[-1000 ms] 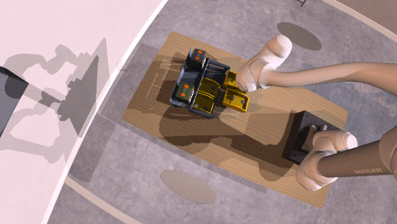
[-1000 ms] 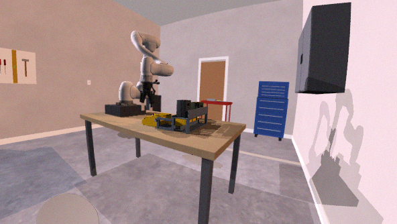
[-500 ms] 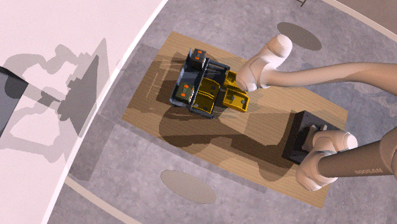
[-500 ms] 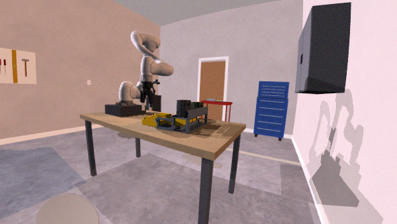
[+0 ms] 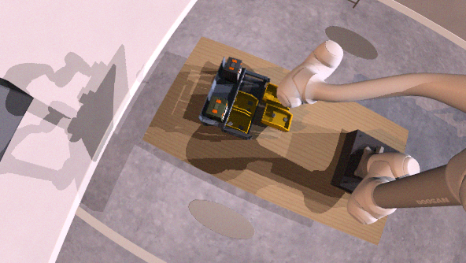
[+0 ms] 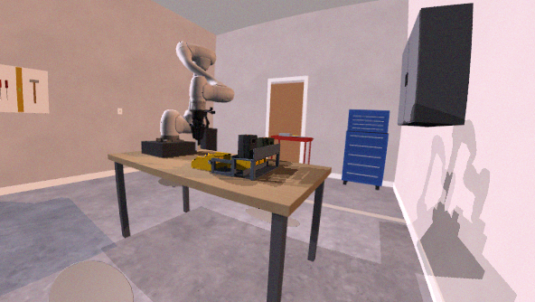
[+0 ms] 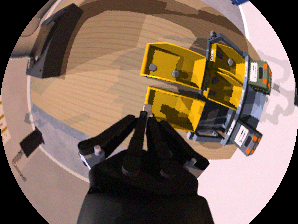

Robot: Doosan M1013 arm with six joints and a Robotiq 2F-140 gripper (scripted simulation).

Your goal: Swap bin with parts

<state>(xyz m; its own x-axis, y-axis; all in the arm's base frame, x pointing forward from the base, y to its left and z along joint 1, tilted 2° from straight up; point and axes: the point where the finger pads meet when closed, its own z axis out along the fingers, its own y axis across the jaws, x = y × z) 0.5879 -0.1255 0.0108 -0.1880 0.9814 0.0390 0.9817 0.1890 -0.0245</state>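
A dark shelf rack (image 5: 252,76) (image 6: 267,155) (image 7: 248,106) stands on the wooden table (image 5: 315,118) (image 6: 271,190) (image 7: 100,90). Yellow open bins sit in it (image 5: 245,105) (image 7: 225,88). Two more yellow bins lie at its open front: one (image 5: 279,115) (image 7: 172,66) with small dark specks inside, the other (image 5: 271,93) (image 7: 174,106) partly under my wrist. I cannot tell which holds parts. My gripper (image 6: 199,134) (image 7: 146,109) is shut with nothing between the fingers. It hangs above the table by the nearer bin's outer edge. In the overhead view the arm hides it.
Two grey boxes with orange marks (image 5: 234,65) (image 5: 217,106) (image 7: 260,72) (image 7: 244,137) sit on the rack's far side. The arm's dark base (image 5: 348,165) (image 6: 167,146) stands at the table's other end. A blue drawer cabinet (image 6: 367,145) and a door stand behind.
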